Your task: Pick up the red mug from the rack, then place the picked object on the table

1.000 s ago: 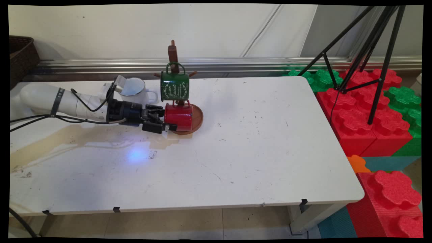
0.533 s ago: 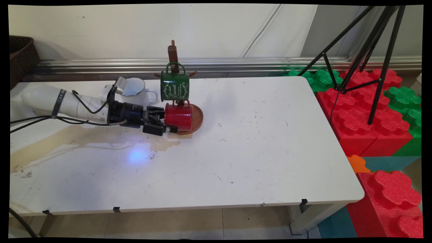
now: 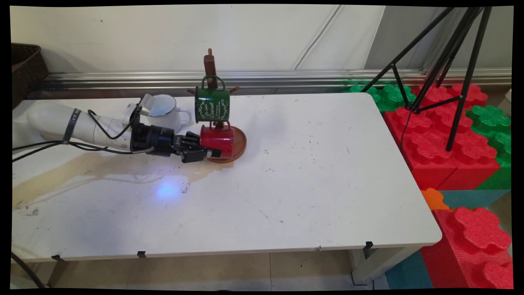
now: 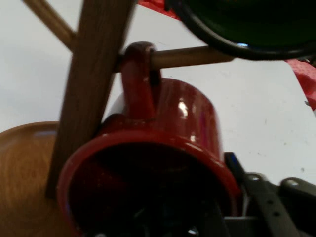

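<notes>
Since a second ago: pushed a little further right, gripper (image 3: 209,152) now deeper on the red mug (image 3: 221,141), near finger reaching further along its side.

Main view: left of centre, reaching in level from the left. Jaws clamped on the rim of the red mug, one finger outside on the near wall, the other inside the mouth. Mug on its side, mouth facing left, handle hooked on a low peg of the wooden mug tree (image 3: 210,65), over the tree's round base (image 3: 240,143) on the white bench (image 3: 311,176). Just above, a green mug (image 3: 211,104) on a higher peg. Behind the wrist, a white mug (image 3: 163,110). Brownish spill (image 3: 82,168) under the arm.

Hand view: red mug (image 4: 163,163) filling the centre, dark opening toward the camera, handle over a peg. Tree post (image 4: 89,84) slanting at left, green mug (image 4: 247,24) at top right, one finger (image 4: 269,202) outside the rim at lower right.
</notes>
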Action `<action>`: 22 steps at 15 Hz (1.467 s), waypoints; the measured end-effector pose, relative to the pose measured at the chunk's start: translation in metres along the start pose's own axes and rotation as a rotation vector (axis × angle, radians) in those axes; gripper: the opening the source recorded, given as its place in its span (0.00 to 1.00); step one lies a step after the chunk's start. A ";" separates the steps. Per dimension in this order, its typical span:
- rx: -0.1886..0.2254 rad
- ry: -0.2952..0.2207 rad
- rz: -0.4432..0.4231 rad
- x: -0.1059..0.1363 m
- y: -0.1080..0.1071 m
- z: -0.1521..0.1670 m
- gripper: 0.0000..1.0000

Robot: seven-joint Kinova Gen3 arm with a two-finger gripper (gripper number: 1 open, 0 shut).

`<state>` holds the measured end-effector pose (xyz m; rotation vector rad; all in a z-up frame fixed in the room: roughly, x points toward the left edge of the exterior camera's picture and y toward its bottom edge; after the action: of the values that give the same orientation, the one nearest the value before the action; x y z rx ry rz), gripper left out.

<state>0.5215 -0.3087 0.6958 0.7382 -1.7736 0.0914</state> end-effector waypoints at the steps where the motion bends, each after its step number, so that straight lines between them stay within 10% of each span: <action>1: -0.004 -0.001 0.002 0.000 0.001 0.000 0.00; 22: -0.087 0.007 0.032 0.007 0.027 -0.016 0.00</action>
<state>0.5203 -0.2836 0.7151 0.6465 -1.7717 0.0372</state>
